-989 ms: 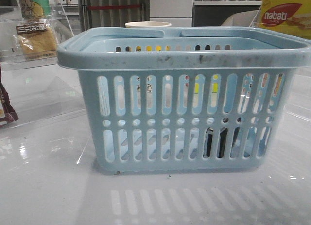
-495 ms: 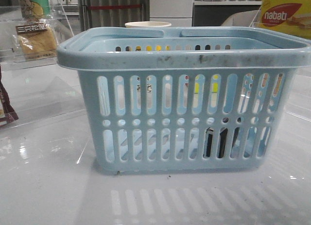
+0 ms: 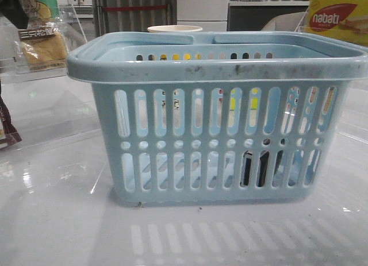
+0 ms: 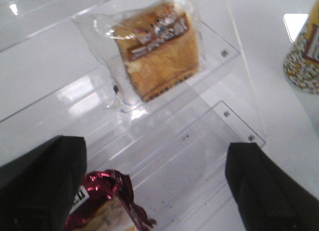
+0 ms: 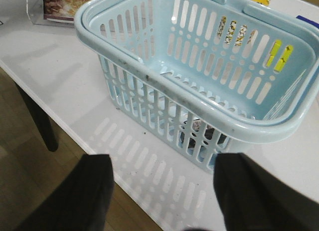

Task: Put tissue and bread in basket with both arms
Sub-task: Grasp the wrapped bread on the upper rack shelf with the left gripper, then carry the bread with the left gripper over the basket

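The light blue basket (image 3: 218, 68) stands mid-table and also shows in the right wrist view (image 5: 164, 86). The tissue shows as a dark block (image 3: 256, 168) through the slots at the basket's lower right, and through the slots in the right wrist view (image 5: 199, 133). The bread (image 3: 43, 47) in its clear wrapper lies on a clear acrylic shelf at the far left. My left gripper (image 4: 154, 186) is open and empty, with the bread (image 4: 159, 51) a short way ahead of it. My right gripper (image 5: 162, 191) is open and empty over the table's front edge, short of the basket.
A maroon snack packet (image 4: 107, 201) lies by the left finger and at the table's left edge (image 3: 6, 128). The clear acrylic stand (image 4: 234, 116) steps down under the bread. A patterned cup (image 4: 304, 56) stands beside it. A yellow-red nabati box (image 3: 339, 19) sits at the back right. A cup (image 3: 175, 29) stands behind the basket.
A dark shape has come into the top left corner of the front view, beside the bread. The basket and the tissue have not moved.
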